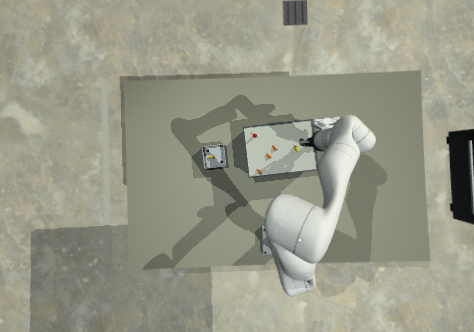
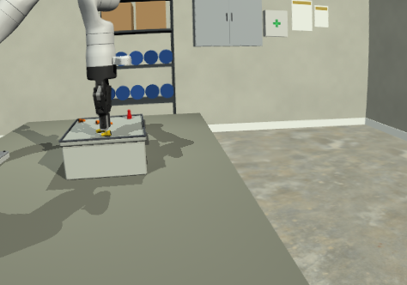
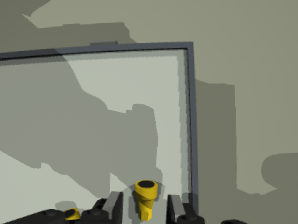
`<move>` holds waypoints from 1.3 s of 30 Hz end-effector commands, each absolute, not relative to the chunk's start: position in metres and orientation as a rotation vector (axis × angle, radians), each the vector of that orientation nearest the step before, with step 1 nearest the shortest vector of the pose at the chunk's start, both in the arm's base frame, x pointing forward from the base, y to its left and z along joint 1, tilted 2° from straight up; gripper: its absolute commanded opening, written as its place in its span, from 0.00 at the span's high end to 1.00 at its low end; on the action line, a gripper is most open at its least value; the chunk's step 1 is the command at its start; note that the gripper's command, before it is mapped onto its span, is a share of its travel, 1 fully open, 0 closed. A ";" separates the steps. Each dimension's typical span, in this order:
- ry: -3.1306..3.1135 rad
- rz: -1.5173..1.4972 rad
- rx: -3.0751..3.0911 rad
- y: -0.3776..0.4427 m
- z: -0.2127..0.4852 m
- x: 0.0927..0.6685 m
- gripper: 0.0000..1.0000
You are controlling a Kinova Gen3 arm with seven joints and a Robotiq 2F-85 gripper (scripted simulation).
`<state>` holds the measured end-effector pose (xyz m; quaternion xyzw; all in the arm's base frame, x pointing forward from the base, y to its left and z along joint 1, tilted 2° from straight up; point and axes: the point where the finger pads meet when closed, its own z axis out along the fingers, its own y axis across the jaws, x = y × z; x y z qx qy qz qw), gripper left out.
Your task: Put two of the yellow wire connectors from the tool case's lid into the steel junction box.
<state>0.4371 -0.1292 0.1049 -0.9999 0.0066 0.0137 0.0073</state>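
The tool case's lid (image 1: pixel 287 131) (image 2: pixel 133 125) (image 3: pixel 100 90) is a pale tray with a dark rim. A yellow wire connector (image 1: pixel 296 148) (image 2: pixel 106 133) (image 3: pixel 146 199) lies on it near the right rim. My gripper (image 1: pixel 301 143) (image 2: pixel 103 130) (image 3: pixel 145 207) is down at the lid and open. Its fingers stand on either side of this connector with a gap at each side. A second yellow connector (image 3: pixel 72 214) shows at the bottom left of the wrist view. The steel junction box (image 1: pixel 221 151) stands left of the case, with one yellow connector (image 1: pixel 211 156) inside it.
Three orange connectors (image 1: pixel 274 147) (image 1: pixel 268 155) (image 1: pixel 259 171) and a red one (image 1: pixel 254 135) (image 2: pixel 129 114) also lie on the lid. The case stands as a tall block on the table (image 1: pixel 165 216) (image 2: pixel 180 220). A shelf with blue balls (image 2: pixel 146 75) stands behind the table.
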 end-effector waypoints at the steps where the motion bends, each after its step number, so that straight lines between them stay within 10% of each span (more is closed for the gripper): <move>1: 0.021 0.040 -3.127 -0.129 0.106 0.438 0.64; 39: 0.021 0.040 -3.127 -0.129 0.088 0.438 0.64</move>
